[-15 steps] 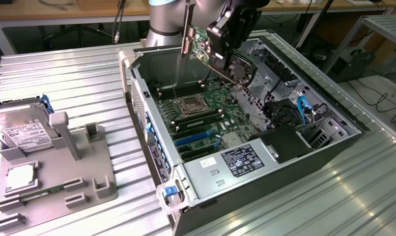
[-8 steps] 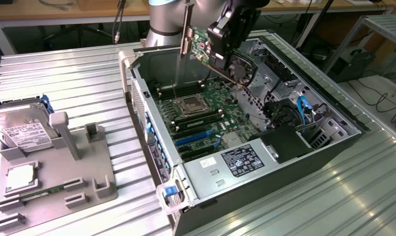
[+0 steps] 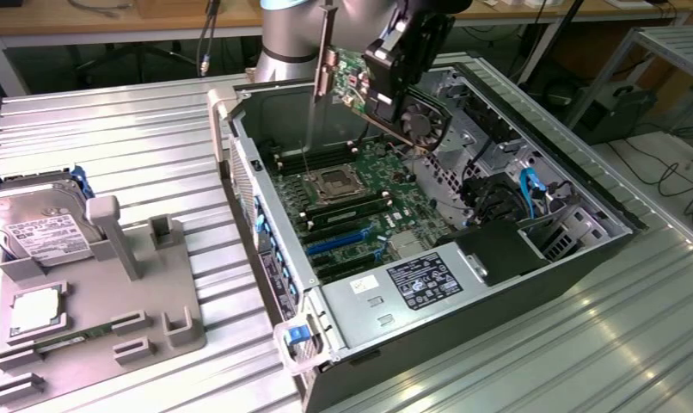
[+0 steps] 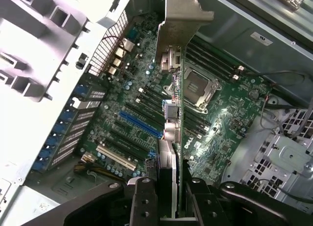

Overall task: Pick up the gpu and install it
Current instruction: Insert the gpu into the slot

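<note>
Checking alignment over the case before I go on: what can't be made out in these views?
Exterior view: the gripper covers part of the gpu.
Wrist view: the gpu, seen edge-on, hides the strip of motherboard behind it.
Either view: its height above the blue slot cannot be told.

Lab: ribbed metal bench (image 3: 117, 146), cables (image 3: 675, 175)

Open air above the blue slot (image 3: 337, 243), beneath gripper (image 4: 171, 192) and graphics card (image 3: 349, 76). Hemmed, from that slot in the exterior view, by case wall (image 3: 241, 172) at 9 o'clock, power supply (image 3: 421, 284) at 5, cables (image 3: 528, 194) at 3, fan (image 3: 425, 120) at 1.
</note>
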You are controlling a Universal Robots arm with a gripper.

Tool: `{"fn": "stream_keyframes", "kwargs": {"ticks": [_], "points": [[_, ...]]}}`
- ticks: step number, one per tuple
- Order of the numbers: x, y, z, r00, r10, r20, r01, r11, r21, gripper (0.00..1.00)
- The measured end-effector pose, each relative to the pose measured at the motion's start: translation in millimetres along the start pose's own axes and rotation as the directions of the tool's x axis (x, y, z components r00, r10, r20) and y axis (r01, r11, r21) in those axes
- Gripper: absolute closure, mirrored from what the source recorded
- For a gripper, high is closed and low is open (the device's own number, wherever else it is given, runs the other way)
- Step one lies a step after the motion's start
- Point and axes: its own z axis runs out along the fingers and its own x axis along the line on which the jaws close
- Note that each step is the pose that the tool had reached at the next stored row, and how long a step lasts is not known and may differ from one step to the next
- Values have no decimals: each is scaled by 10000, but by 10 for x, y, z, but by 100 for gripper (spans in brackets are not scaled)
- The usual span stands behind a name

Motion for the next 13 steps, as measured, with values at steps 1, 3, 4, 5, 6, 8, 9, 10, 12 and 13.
{"fn": "stream_keyframes", "kwargs": {"ticks": [1,3,4,5,6,8,9,10,12,13], "points": [[0,0,0,10000,-33,-1,33,10000,-1,73],[0,0,0,9999,-105,-3,105,9999,-2,73],[0,0,0,9999,-149,-4,149,9999,-3,73],[0,0,0,9998,-186,-4,186,9998,-4,73],[0,0,0,9998,-221,-5,221,9998,-5,73],[0,0,0,9996,-299,-7,299,9996,-7,73],[0,0,0,9994,-338,-8,338,9994,-8,73],[0,0,0,9993,-374,-9,374,9993,-9,73],[0,0,0,9990,-445,-10,445,9990,-11,73],[0,0,0,9988,-481,-11,481,9988,-12,73]]}}
